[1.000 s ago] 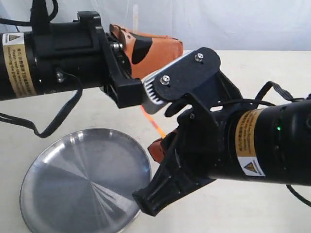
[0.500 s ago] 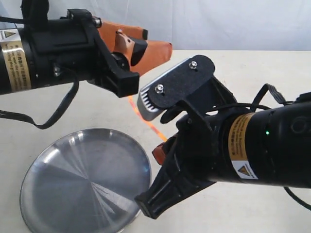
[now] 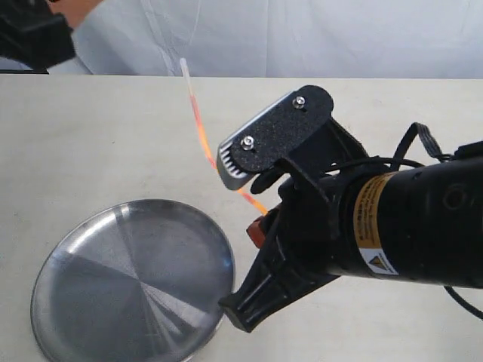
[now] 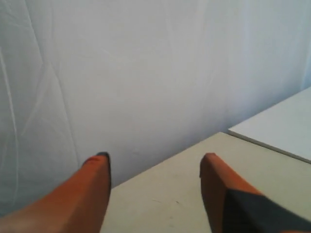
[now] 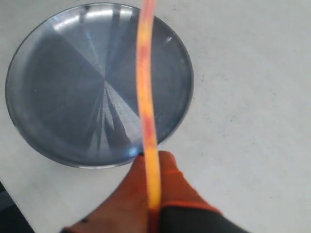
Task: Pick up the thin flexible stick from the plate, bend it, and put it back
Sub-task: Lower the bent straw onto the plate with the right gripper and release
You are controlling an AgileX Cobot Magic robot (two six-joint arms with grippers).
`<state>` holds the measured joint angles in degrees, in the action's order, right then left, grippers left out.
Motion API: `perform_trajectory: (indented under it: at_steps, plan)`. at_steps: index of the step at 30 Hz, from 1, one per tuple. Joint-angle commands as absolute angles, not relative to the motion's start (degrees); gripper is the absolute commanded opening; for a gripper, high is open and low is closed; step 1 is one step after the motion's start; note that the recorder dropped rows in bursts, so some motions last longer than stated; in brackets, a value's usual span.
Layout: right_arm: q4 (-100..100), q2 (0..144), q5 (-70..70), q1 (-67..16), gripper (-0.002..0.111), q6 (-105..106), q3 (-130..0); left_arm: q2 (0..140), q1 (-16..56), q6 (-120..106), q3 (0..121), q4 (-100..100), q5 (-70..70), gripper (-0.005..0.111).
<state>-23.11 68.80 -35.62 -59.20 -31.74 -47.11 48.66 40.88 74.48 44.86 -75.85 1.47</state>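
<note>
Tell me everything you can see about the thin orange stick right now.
The thin flexible stick is a very slim strand, red-orange with yellowish patches, plastic-looking, fading to a pale translucent tip at its upper end. It is off the plate, raised in the air and gently curved. Its lower end is pinched in the shut right hand; nothing else visibly touches it. In the exterior view a black bracket hides part of it.

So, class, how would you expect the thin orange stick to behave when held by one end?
Probably springy rather than floppy: the thin flexible stick, clamped at one end by the right gripper, stands up in a gentle curve without drooping. Likely very light, being so thin. It may slip or twist, as it looks smooth.
</note>
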Motion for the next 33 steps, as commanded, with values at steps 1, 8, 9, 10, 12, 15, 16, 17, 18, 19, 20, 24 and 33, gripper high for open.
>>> perform_trajectory:
  at_steps: [1,8,9,10,12,15,16,17,18,19,20,24,33]
  plan:
    - [-24.0,70.6,-33.5,-59.3,-0.001,-31.5,-46.9,45.2,41.3,74.5,45.0,-75.9,-4.2,0.051]
    - [-17.6,85.3,-15.1,-59.3,-0.001,-23.9,-43.3,43.1,41.3,65.9,45.0,-63.6,-20.4,0.049]
    - [-15.3,87.2,-13.0,-59.3,-0.001,-21.6,-43.3,43.1,41.3,62.8,45.0,-60.2,-22.2,0.049]
    - [-13.0,90.3,-9.5,-59.3,-0.001,-18.9,-43.3,43.1,41.3,54.8,45.0,-51.8,-26.6,0.049]
    - [-12.4,93.5,-7.3,-59.3,-0.001,-18.8,-43.3,43.1,41.3,45.4,45.0,-42.6,-30.7,0.049]
    - [-12.4,96.5,-6.2,-59.3,-0.001,-18.8,-44.3,43.1,41.3,41.8,45.0,-39.2,-31.2,0.049]
    - [-12.5,98.1,-5.5,-59.3,-0.001,-18.6,-45.4,43.1,41.3,41.8,45.0,-39.3,-31.1,0.049]
    - [-12.5,99.8,-5.6,-59.3,-0.001,-18.6,-47.1,43.1,41.3,41.8,45.0,-39.3,-31.1,0.049]
    - [-12.5,101.3,-5.6,-59.3,-0.001,-18.6,-48.5,43.1,41.3,41.8,45.0,-39.2,-31.1,0.049]
    - [-13.0,103.7,-5.6,-59.3,-0.001,-18.5,-50.7,43.1,41.3,41.8,45.0,-39.2,-31.1,0.049]
    - [-14.5,105.7,-6.0,-59.3,-0.001,-18.5,-52.3,43.1,41.3,41.8,45.0,-39.2,-31.1,0.049]
    - [-16.7,113.1,-12.9,-59.3,-0.001,-18.5,-58.6,43.1,41.3,41.8,45.0,-39.2,-31.3,0.049]
    - [-16.8,113.3,-11.9,-59.3,-0.001,-18.6,-59.1,43.1,41.3,41.7,45.0,-39.9,-32.1,0.049]
